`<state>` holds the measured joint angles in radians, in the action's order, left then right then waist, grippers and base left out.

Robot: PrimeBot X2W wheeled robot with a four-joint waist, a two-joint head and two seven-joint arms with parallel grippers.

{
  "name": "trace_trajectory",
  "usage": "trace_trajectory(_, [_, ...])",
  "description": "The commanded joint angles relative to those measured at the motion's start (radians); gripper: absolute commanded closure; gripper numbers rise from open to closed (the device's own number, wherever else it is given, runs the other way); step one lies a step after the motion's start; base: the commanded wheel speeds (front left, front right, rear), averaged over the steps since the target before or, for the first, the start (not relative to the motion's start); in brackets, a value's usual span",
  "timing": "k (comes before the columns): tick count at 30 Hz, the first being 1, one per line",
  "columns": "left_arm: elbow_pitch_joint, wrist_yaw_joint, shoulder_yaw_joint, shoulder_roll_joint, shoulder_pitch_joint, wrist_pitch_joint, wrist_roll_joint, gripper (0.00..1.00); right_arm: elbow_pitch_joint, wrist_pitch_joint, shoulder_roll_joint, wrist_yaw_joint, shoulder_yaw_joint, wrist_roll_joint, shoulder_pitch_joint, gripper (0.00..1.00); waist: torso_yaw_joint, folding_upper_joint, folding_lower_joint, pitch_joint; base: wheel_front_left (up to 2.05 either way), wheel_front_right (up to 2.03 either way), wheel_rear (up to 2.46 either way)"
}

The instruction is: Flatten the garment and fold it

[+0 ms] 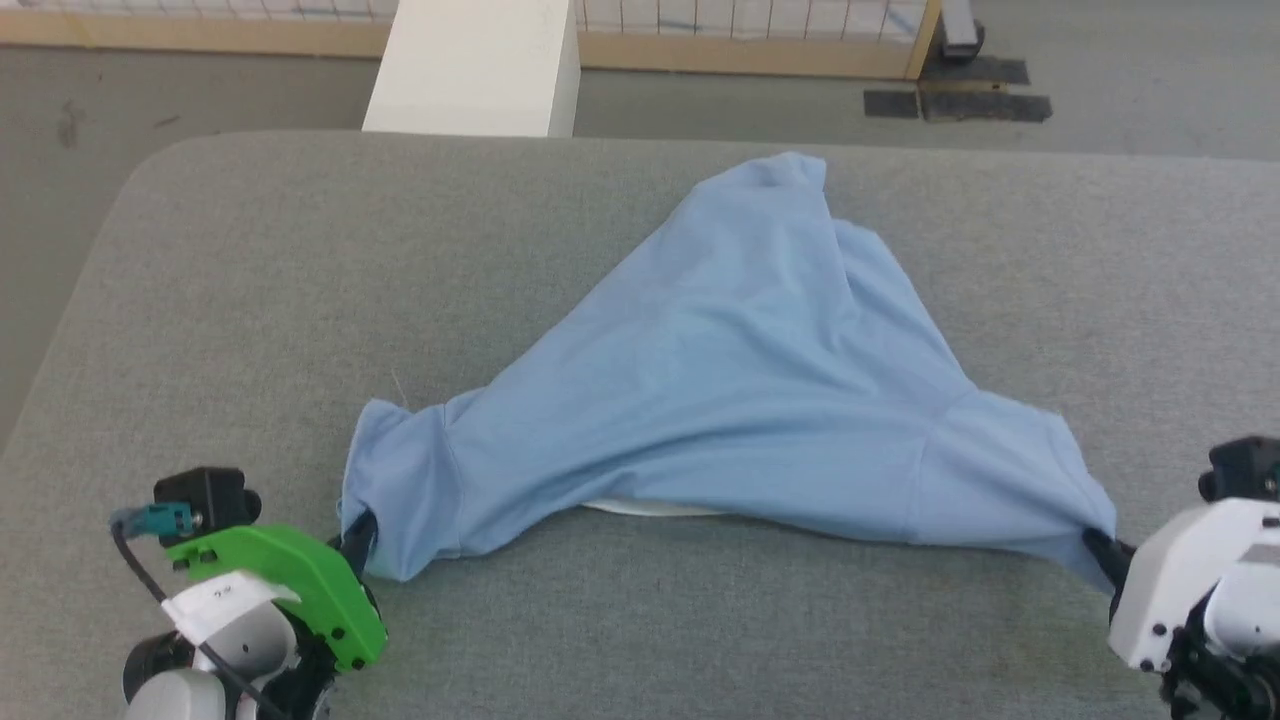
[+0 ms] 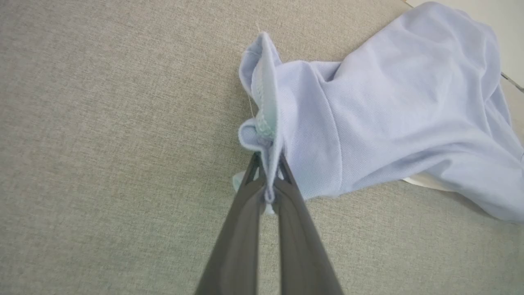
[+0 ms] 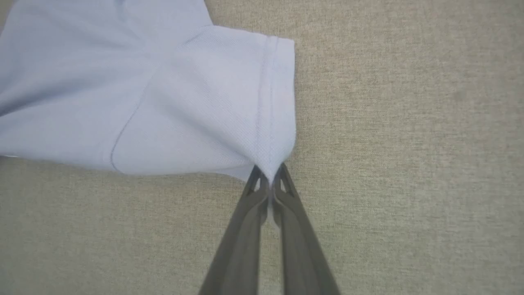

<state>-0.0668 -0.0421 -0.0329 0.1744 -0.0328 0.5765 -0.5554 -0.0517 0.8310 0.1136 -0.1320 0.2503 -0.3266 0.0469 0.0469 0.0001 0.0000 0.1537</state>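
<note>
You have the shirt [image 1: 740, 380] lying on the grey bench [image 1: 250, 300], strung between your 2 pincers. The left pincer [image 1: 358, 540] is pressed together on a bunched sleeve edge [image 2: 266, 102]; in its wrist view the cloth is doubled over and gathered right at the fingertips. The right pincer [image 1: 1100, 548] is pinching the corner of the other sleeve [image 3: 213, 102], which lies much flatter just ahead of its tips.

By my reading, you are early in the job. Both sleeves are caught, but the flattening is not finished and no fold has been made. The body forms a rough triangle, with soft ridges running from each pincer toward a crumpled peak on the side farthest from both. That far end needs to be drawn out square before you fold anything.

The long axis, as the shirt lies now, runs from 1 pincer straight across to the other, sleeve to sleeve. The shirt narrows away from that line, so it points away from the pincers. A sliver of white trim [image 1: 650, 508] shows under the edge midway between the 2 pincers — likely the collar, which would put the neck on the pincer side and the hem at the far peak.
</note>
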Motion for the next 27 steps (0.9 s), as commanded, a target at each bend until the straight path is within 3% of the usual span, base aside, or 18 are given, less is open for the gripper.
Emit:
trace_trajectory(1, [-0.005, -0.004, -0.007, -0.005, 0.018, -0.01, -0.014, 1.0, -0.014, -0.005, -0.009, 0.001, 0.007, -0.013, -0.011, 1.0, -0.016, -0.0001, 0.0, -0.028, 0.0, 0.0, 0.0])
trace_trajectory(10, [-0.073, 0.011, -0.038, -0.01, -0.055, -0.062, -0.051, 1.0, -0.086, -0.06, -0.046, 0.001, 0.022, -0.168, 0.084, 1.0, -0.036, -0.0001, 0.0, -0.085, 0.0, 0.0, 0.0])
trace_trajectory(19, [-0.087, 0.032, -0.042, 0.018, -0.41, -0.1, -0.064, 1.0, -0.129, -0.083, 0.01, 0.001, 0.077, -0.273, 0.427, 1.0, -0.038, -0.0001, 0.0, -0.127, 0.0, 0.0, 0.0])
trace_trajectory(27, [-0.013, 0.034, -0.028, 0.013, -0.663, -0.138, -0.06, 1.0, -0.075, -0.107, 0.015, 0.001, 0.114, -0.27, 0.668, 1.0, -0.04, -0.0001, 0.0, -0.121, 0.0, 0.0, 0.0])
